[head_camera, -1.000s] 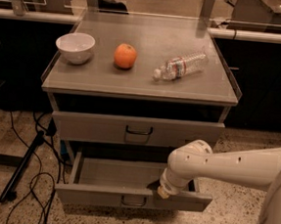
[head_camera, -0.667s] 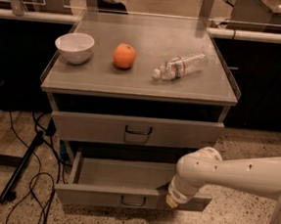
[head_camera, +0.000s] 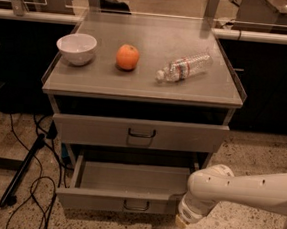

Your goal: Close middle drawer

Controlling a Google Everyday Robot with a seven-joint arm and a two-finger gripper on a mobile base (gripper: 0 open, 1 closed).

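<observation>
Looking down on the cabinet, we are seeing the middle drawer (head_camera: pixel 127 183) standing pulled well out. Its shallow grey inside is showing, and its flat front panel is facing us with the small dark loop handle (head_camera: pixel 136 205) sitting at the centre. The gripper (head_camera: pixel 182 220) is hanging low at the right end of the middle drawer's front panel, just beside it or touching it; we are not managing to tell which. We are also unable to make out whether it is spread or closed. The white arm (head_camera: pixel 247 191) is reaching in from the right of the middle drawer, above the speckled floor (head_camera: pixel 260 152).

Directly above the middle drawer, the uppermost drawer (head_camera: pixel 92 129) is sitting with its front well back from the middle drawer's front. Higher still above the middle drawer, the bench (head_camera: pixel 151 84) is carrying three things in a row. A white bowl (head_camera: pixel 76 48) is standing above the drawer's left end. An orange (head_camera: pixel 127 57) is resting above its middle. A clear plastic bottle (head_camera: pixel 184 67) is lying on its side above its right part. Left of the middle drawer, a dark bar (head_camera: pixel 23 170) is slanting down to the floor.
</observation>
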